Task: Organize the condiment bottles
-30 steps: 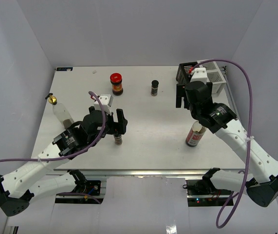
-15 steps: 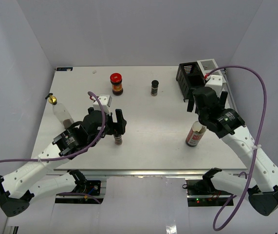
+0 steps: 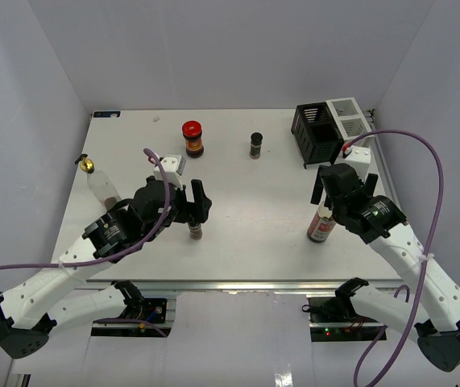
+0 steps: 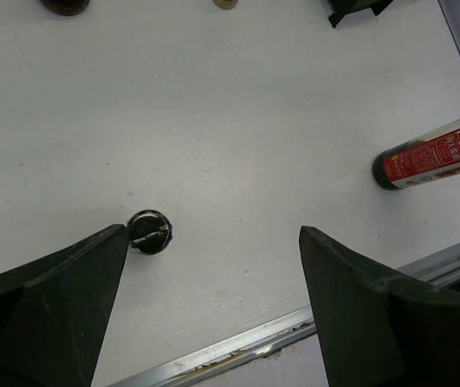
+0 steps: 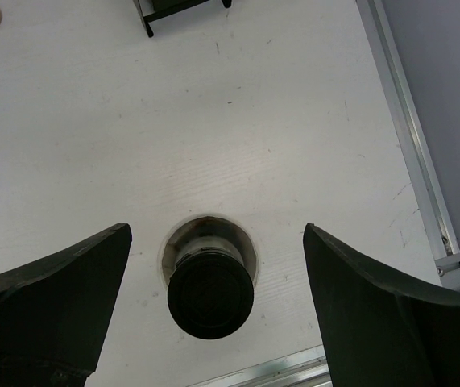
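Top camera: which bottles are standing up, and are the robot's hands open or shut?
left hand: open
right hand: open
red-lidded jar: upright, lid on
far shaker: upright
near shaker: upright, below the left hand
red-labelled bottle: upright, below the right hand
gold-topped bottle: seems upright

Both your grippers are spread wide, holding nothing.
Your left arm [image 3: 60, 266] reaches in from 7 o'clock, left gripper [image 3: 192, 206] slanting down; your right arm [image 3: 423, 266] from 5 o'clock, right gripper [image 3: 326, 197] likewise.
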You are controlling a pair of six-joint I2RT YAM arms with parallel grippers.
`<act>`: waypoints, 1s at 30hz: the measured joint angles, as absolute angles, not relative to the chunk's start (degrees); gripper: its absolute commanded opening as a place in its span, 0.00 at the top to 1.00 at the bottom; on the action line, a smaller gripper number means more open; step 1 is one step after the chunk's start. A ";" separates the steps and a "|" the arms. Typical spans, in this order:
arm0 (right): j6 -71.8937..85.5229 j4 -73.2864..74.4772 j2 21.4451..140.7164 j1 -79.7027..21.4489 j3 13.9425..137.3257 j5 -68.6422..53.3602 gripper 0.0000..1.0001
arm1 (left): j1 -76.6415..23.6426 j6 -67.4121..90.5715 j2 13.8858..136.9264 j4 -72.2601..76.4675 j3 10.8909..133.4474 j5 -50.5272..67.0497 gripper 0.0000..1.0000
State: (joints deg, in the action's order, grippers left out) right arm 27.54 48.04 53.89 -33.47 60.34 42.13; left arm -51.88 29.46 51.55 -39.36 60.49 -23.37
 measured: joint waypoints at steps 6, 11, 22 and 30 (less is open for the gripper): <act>28.18 47.90 52.69 -33.47 57.83 41.34 0.18 | -51.86 29.56 50.68 -40.11 60.49 -23.33 0.02; 28.14 46.97 52.10 -33.47 56.64 41.30 0.23 | -51.88 29.54 50.65 -40.18 60.49 -23.31 0.02; 26.52 43.51 51.99 -33.47 55.10 42.19 0.32 | -51.88 29.55 49.58 -40.32 60.49 -23.30 0.02; 24.00 39.40 50.22 -33.47 52.59 42.73 0.39 | -51.88 29.59 47.72 -40.32 60.49 -23.31 0.02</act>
